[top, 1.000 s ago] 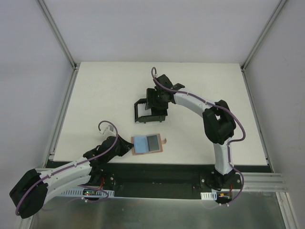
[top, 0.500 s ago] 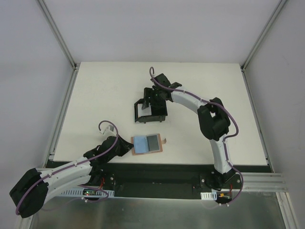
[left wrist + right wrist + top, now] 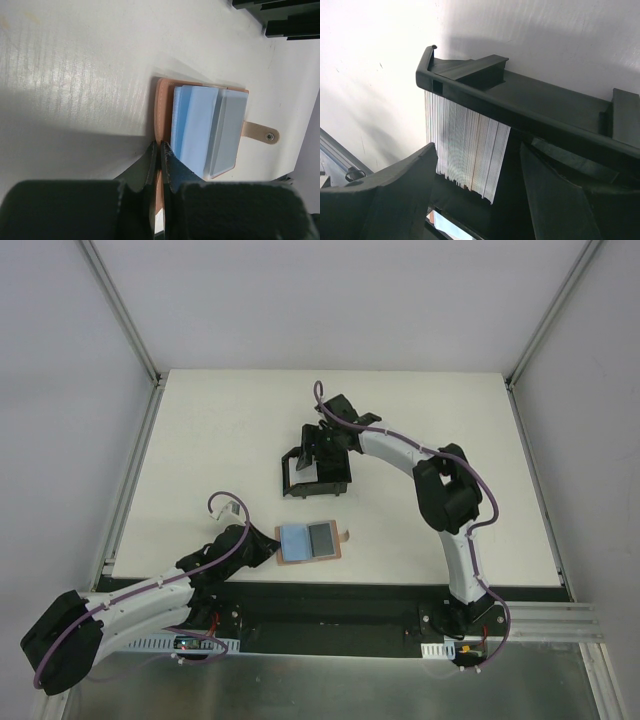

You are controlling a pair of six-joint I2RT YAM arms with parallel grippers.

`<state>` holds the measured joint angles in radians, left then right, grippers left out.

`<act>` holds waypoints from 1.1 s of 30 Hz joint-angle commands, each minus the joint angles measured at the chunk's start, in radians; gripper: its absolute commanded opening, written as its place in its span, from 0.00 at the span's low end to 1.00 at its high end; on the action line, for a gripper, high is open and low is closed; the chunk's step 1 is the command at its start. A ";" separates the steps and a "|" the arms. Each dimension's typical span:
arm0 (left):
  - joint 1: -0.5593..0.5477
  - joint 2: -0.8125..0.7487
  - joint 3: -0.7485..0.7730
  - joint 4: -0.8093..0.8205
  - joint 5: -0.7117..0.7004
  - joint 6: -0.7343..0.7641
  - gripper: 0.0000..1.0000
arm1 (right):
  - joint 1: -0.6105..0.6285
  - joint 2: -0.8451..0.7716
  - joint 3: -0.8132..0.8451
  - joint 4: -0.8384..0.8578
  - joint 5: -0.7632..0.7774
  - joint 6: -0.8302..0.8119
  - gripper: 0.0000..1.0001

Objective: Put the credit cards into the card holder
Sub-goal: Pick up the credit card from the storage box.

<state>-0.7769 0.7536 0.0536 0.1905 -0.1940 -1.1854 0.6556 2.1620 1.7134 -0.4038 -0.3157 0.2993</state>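
The tan leather card holder (image 3: 311,542) lies open near the table's front edge, with light blue cards (image 3: 197,125) and a pale grey card (image 3: 227,130) on it; its snap tab (image 3: 260,134) points right. My left gripper (image 3: 268,550) is shut on the holder's left edge (image 3: 163,100), with the jaws (image 3: 160,147) pinching the leather. My right gripper (image 3: 323,448) is open over the black open-sided box (image 3: 315,478). In the right wrist view its fingers (image 3: 477,150) straddle a stack of white cards (image 3: 465,140) standing on edge in the box, and the right finger (image 3: 555,195) stands apart from the stack.
The black box's rim (image 3: 520,107) runs across the right wrist view above the stack. White tabletop (image 3: 210,440) surrounds both things. Metal frame rails (image 3: 130,480) run along the table's sides, and a black strip (image 3: 330,602) borders its near edge.
My right arm has shifted slightly left over the black box. The left arm and the card holder have not moved.
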 commanded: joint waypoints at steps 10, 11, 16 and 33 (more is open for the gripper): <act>0.019 0.009 0.019 -0.010 -0.027 0.032 0.00 | -0.013 -0.057 0.009 0.039 -0.022 0.014 0.58; 0.019 0.009 0.018 -0.010 -0.025 0.030 0.00 | -0.011 -0.062 0.008 0.037 -0.019 0.014 0.57; 0.019 0.007 0.018 -0.008 -0.022 0.033 0.00 | -0.014 -0.079 -0.008 0.033 0.003 0.015 0.47; 0.019 0.000 0.015 -0.005 -0.009 0.035 0.00 | -0.024 -0.129 -0.040 0.011 0.038 -0.009 0.11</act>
<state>-0.7700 0.7532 0.0540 0.1940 -0.1932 -1.1706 0.6338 2.1086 1.6714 -0.3908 -0.2909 0.2985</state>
